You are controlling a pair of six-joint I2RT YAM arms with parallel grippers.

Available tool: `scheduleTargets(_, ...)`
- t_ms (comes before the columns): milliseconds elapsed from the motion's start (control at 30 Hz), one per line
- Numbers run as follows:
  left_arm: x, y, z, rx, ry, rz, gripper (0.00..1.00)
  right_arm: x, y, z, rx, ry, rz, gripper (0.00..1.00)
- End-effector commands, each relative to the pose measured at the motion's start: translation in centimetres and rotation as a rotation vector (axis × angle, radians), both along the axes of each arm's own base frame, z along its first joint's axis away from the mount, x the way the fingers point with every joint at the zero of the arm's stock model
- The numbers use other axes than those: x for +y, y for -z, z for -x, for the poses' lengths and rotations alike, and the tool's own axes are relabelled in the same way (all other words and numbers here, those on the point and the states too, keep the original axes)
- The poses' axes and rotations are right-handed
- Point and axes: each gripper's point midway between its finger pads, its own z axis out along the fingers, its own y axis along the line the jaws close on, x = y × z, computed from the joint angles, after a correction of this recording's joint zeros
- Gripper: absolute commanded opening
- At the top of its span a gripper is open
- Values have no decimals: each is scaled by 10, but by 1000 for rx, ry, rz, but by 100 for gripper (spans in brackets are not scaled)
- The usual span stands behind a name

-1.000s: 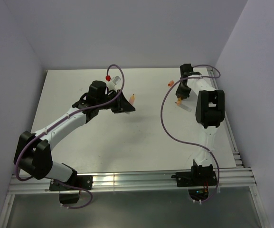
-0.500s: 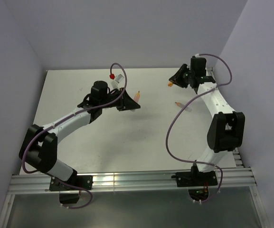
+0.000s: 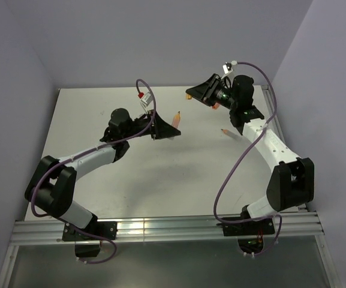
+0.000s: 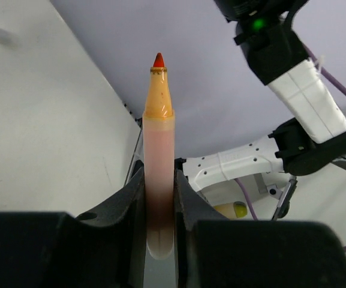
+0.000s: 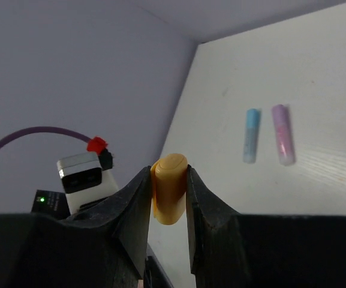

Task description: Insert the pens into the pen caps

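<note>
Pen and cap both held, not yet joined — alignment is the risk.
Left jaws are clamped on a peach pen (image 4: 159,174), red tip outward; right jaws pinch the orange cap (image 5: 170,187). Both hang above the tabletop (image 3: 131,174), well apart. A tilted approach could jam the tip on the cap's rim — or shove the small cap back through its grip.

Orange cap (image 5: 169,189), flanks behind pincer fingers (image 5: 131,210)

No readable text, labels, numbers — any view.
</note>
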Motion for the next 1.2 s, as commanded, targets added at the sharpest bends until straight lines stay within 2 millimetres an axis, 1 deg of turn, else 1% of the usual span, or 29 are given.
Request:
scheduleTargets(0, 3, -48, 20, -99, 60, 163, 0, 15, -71, 29, -189, -100, -134, 0)
scheduleTargets(33, 4, -52, 21, -106, 60, 180, 0, 17, -74, 32, -195, -105, -139, 0)
scheduleTargets(67, 5, -55, 23, -108, 62, 196, 0, 20, -83, 38, -228, -120, -153, 0)
scheduleTargets(100, 7, -64, 26, -122, 70, 229, 0, 24, -82, 44, -215, -145, -174, 0)
scheduleTargets(133, 7, -67, 27, -129, 73, 243, 0, 25, -84, 47, -221, -156, -189, 0)
scheduleTargets(167, 8, -72, 27, -138, 75, 257, 0, 26, -93, 51, -261, -167, -213, 0)
scheduleTargets(200, 8, -76, 28, -139, 78, 268, 0, 26, -95, 56, -250, -179, -241, 0)
scheduleTargets(233, 7, -77, 27, -137, 79, 269, 0, 27, -103, 61, -283, -194, -259, 0)
scheduleTargets(333, 9, -85, 27, -152, 76, 291, 0, 27, -115, 70, -307, -201, -285, 0)
scheduleTargets(433, 8, -90, 27, -159, 77, 302, 0, 28, -121, 78, -327, -209, -301, 0)
scheduleTargets(500, 9, -93, 28, -158, 82, 316, 0, 30, -124, 80, -333, -210, -290, 0)
scheduleTargets(667, 9, -94, 29, -151, 95, 334, 0, 33, -119, 82, -326, -205, -279, 0)
scheduleTargets(833, 10, -97, 30, -160, 93, 354, 0, 36, -112, 80, -320, -199, -270, 0)
scheduleTargets(900, 9, -95, 29, -157, 89, 345, 0, 37, -110, 78, -309, -203, -270, 0)
scheduleTargets(1167, 8, -96, 26, -162, 82, 340, 0, 43, -115, 77, -315, -228, -281, 0)
